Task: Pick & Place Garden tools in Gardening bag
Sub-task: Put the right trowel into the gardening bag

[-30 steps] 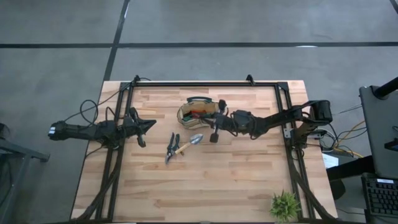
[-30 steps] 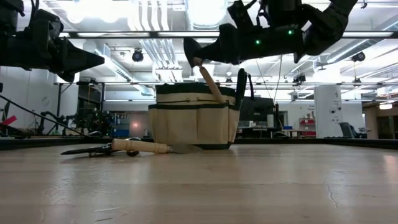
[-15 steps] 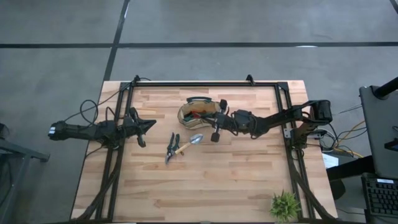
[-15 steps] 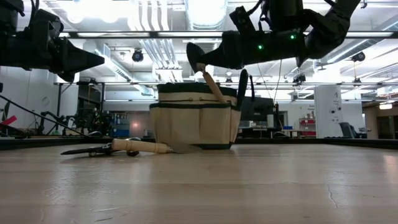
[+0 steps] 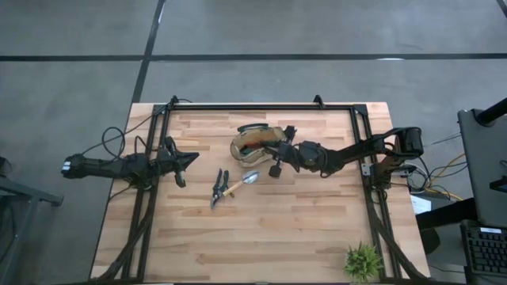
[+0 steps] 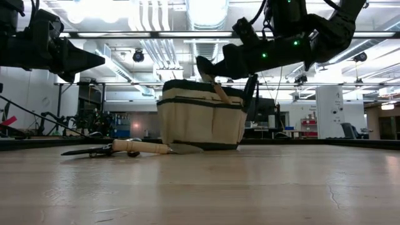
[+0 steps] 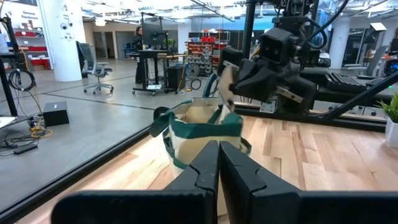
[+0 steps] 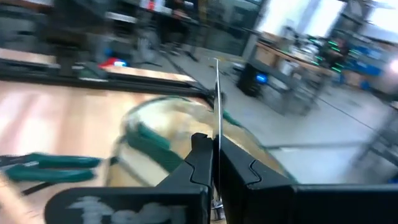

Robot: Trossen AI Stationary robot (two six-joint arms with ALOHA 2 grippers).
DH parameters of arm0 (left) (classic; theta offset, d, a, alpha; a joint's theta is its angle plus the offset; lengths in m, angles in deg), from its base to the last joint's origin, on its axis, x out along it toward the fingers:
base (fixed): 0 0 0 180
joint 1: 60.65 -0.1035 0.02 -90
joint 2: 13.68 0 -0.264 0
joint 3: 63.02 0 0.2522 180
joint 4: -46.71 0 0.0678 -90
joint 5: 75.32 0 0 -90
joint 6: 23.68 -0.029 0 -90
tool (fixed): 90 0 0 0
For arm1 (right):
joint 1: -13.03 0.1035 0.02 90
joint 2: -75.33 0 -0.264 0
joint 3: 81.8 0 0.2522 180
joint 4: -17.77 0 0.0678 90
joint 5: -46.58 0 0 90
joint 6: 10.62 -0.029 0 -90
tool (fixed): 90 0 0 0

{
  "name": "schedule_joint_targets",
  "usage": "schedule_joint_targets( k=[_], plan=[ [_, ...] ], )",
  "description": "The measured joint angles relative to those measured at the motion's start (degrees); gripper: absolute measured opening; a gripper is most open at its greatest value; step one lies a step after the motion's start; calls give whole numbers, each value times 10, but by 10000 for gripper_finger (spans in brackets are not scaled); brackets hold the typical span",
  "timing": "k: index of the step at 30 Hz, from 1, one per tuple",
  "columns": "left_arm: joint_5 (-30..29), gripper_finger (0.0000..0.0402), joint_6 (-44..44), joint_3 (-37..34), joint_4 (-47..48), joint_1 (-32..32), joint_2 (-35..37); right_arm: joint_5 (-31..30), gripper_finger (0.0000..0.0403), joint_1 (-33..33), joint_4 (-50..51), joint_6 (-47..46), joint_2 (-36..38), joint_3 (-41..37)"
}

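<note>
Spanning a grey-floored lab, the wooden table carries both arms, left end effector pinched together, right end effector together too.

— What carries everything here?

— A light wooden plank table with a dark metal frame along its edges.

— And what lies on it?

— The gardening bag stands near the far middle. Nearer the centre lie pruning shears and, just beside them, a wooden-handled trowel with its silver blade pointing toward the bag. A small green plant sits at the near right corner, well apart.
</note>
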Motion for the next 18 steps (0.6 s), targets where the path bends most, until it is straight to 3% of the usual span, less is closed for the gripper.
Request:
schedule_joint_targets(
  k=[5,18],
  plan=[
    [0,18,0,0,0,0,0,-75,8,0,2,-32,0,-8],
    [0,18,0,0,0,0,0,-141,9,27,18,-17,20,-13]
  ],
)
